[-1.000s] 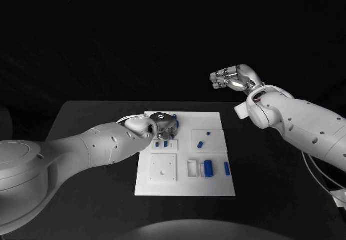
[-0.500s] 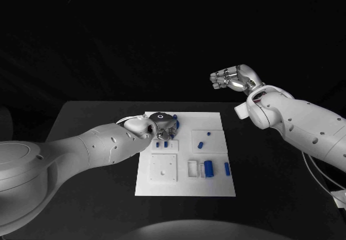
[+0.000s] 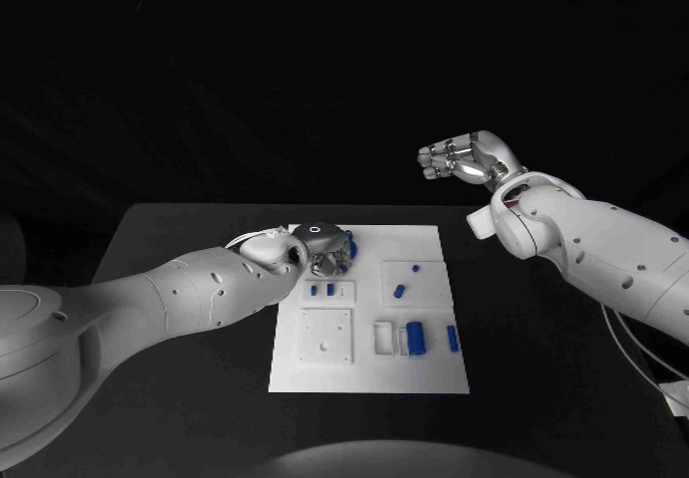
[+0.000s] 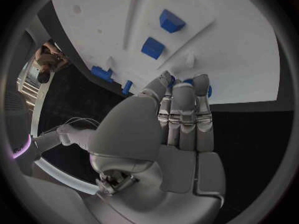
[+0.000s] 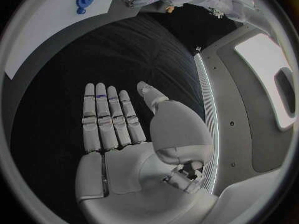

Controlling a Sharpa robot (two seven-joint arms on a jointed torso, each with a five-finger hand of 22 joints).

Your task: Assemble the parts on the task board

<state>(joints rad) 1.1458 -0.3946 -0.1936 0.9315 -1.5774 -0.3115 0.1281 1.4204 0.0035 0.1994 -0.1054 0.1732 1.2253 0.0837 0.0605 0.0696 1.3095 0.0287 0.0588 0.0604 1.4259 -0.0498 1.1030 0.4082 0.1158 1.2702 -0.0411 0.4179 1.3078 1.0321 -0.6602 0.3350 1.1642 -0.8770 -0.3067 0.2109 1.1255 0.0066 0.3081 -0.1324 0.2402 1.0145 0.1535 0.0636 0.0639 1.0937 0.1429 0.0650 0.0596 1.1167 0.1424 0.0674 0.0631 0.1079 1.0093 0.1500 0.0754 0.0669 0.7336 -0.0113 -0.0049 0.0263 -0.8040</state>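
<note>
Left hand [image 3: 325, 248] down on task board's [image 3: 431, 368] far edge, grasp unclear, right hand [image 3: 462, 157] raised, fingers spread, holding nothing, blue part [image 3: 415, 336] lying lengthwise away from robot, no readable writing

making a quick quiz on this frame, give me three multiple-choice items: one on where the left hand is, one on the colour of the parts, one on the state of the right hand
1. The left hand is
A. over the task board's far end
B. off the table
C. at the board's near edge

2. The parts are
A. red
B. blue
C. green

3. The right hand
A. grips a part
B. presses the board
C. holds nothing, fingers extended

Key: 1 A, head view shows it there. 2 B, blue on white. 3 C, right wrist view shows an empty palm.
</note>
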